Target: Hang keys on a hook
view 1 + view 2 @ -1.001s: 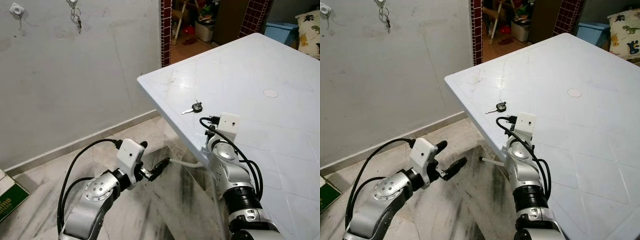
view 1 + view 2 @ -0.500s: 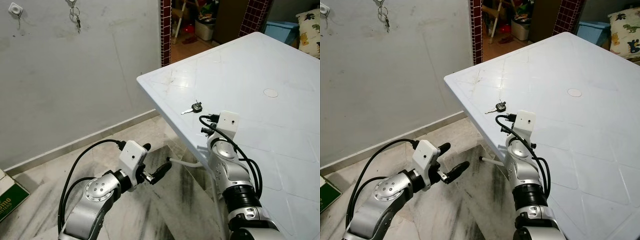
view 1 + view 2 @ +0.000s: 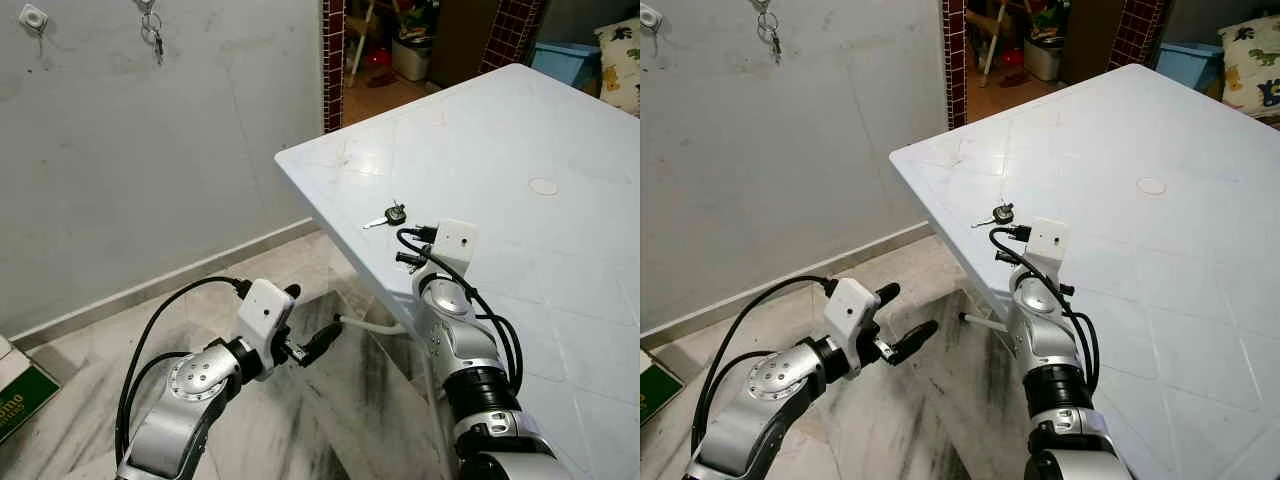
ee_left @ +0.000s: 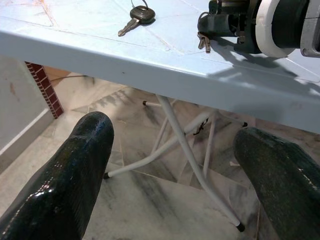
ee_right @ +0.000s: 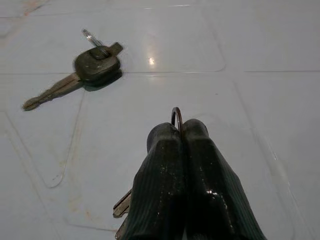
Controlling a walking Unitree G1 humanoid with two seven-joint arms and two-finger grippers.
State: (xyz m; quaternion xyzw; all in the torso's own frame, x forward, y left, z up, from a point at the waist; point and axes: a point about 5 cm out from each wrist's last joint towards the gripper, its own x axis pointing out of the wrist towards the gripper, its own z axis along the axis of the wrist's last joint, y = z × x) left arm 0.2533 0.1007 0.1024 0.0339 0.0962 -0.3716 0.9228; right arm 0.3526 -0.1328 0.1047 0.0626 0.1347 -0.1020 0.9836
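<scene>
Right gripper [image 5: 181, 135] has crept toward the black key [image 5: 95, 65]; jaws clenched on a key ring [image 5: 176, 116] over the table [image 3: 560, 120]; left gripper [image 4: 175, 165] released; hook [image 3: 150, 8] unreached.

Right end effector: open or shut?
Shut: its two black fingers press together on a small metal key ring, keys dangling beneath, above the white table.

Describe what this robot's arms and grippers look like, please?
Both arms are silver metal with rounded joints, black bands and looping black cables. Each wrist bears a white boxy camera housing. The left gripper and right gripper have two long, glossy black, ribbed fingers.
</scene>
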